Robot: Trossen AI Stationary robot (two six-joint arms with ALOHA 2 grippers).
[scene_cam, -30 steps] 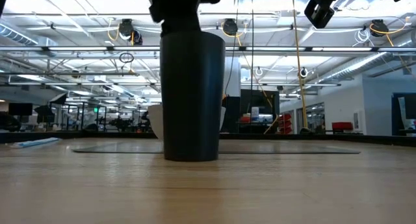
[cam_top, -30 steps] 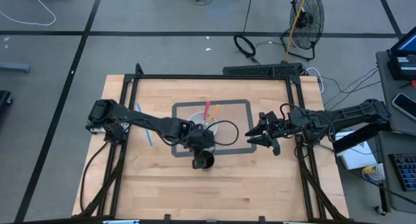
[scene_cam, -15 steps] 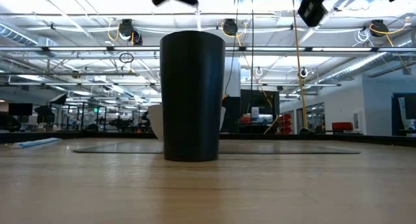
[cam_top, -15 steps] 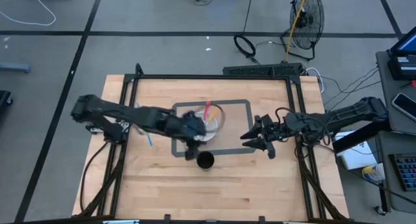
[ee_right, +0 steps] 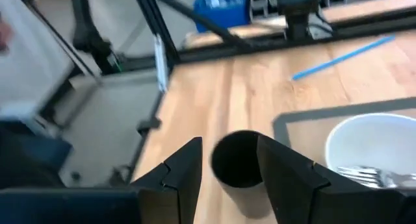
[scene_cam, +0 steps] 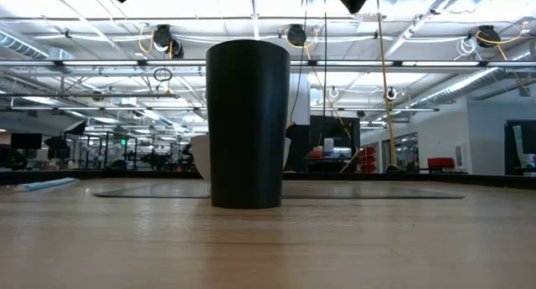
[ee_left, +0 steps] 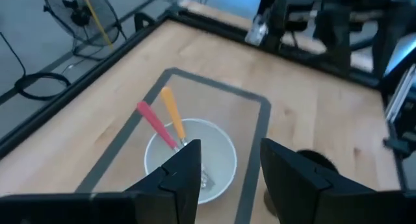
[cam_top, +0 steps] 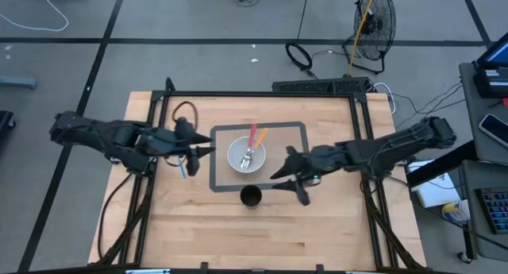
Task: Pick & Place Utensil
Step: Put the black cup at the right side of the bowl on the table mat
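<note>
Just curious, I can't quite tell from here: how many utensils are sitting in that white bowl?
2: a red-handled utensil and an orange-handled utensil, side by side, leaning in the bowl. Nothing else shows inside.

Black cup. White bowl inside grey taped rectangle. In bowl: red-handled utensil, orange-handled utensil. Blue straw. Light wood surface, black frame.
</note>
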